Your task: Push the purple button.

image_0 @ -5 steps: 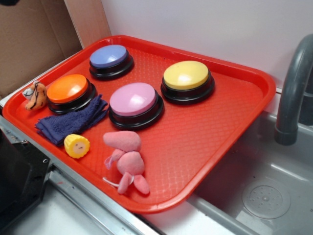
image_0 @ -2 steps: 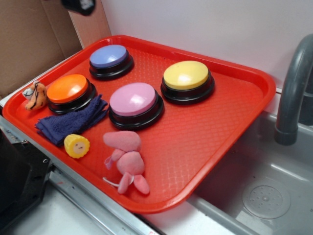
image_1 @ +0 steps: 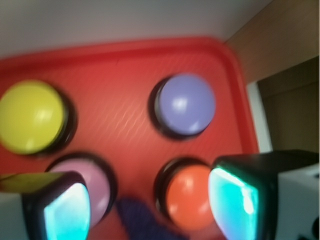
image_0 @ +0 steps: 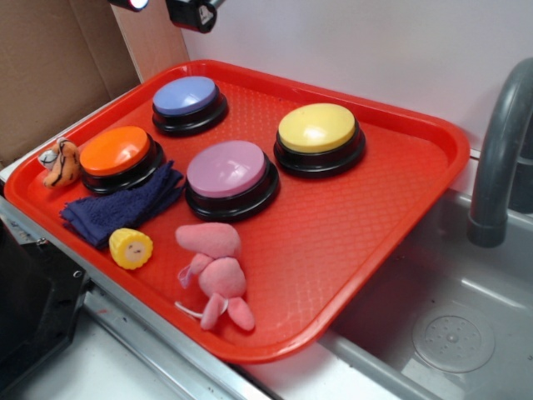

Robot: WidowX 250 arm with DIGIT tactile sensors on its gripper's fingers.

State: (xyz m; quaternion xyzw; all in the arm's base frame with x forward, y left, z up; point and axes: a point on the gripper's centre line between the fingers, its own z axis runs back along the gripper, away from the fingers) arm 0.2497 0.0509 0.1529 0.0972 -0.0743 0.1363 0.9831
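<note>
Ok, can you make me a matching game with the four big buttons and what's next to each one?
Things:
1. purple button
2. orange button
3. pink button
4. yellow button

Places:
A. touching the dark blue cloth
B. just behind the pink plush toy
C. nearest the grey faucet
D. at the far corner of the red tray, below the gripper

Pairs: 1-D, 2-A, 3-B, 4-C

Gripper (image_1: 150, 205) raised high, fingers (image_1: 237, 200) spread apart, holding nothing
</note>
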